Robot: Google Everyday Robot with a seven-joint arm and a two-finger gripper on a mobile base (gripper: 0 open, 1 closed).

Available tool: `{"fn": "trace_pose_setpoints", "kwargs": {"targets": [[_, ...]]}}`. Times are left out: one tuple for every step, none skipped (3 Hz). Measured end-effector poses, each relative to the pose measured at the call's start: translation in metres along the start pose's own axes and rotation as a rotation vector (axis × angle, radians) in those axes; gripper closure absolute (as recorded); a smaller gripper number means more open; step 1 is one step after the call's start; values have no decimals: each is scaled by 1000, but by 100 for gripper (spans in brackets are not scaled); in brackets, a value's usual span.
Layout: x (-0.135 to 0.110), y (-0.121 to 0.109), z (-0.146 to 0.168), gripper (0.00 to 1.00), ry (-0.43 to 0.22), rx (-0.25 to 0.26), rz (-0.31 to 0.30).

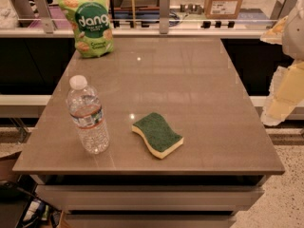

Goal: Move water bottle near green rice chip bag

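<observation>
The water bottle [88, 115] is clear and ribbed with a white cap and a pale label band. It stands upright near the front left of the brown table [190, 80]. The green rice chip bag [89, 20], light green with "dang" in a dark circle, stands at the table's far left corner, well behind the bottle. My gripper [285, 96] shows as pale white and yellow parts at the right edge of the view, beyond the table's right side and far from both things. It holds nothing that I can see.
A yellow sponge with a green top [157, 134] lies at the front middle, right of the bottle. A rail with metal posts [164, 13] and cardboard boxes [223, 1] stand behind the table. The floor drops away past the front and right edges.
</observation>
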State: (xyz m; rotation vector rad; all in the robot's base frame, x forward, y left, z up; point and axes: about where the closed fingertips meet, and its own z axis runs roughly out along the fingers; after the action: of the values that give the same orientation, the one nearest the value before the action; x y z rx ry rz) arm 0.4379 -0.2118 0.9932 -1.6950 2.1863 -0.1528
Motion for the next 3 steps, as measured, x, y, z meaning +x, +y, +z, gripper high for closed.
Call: {"fn": "trace_pose_setpoints", "kwargs": {"targets": [[0, 0, 0, 0, 0, 0, 0], [-4, 1, -3, 0, -22, 8, -4], [-21, 5, -2, 0, -126, 10, -18]]}}
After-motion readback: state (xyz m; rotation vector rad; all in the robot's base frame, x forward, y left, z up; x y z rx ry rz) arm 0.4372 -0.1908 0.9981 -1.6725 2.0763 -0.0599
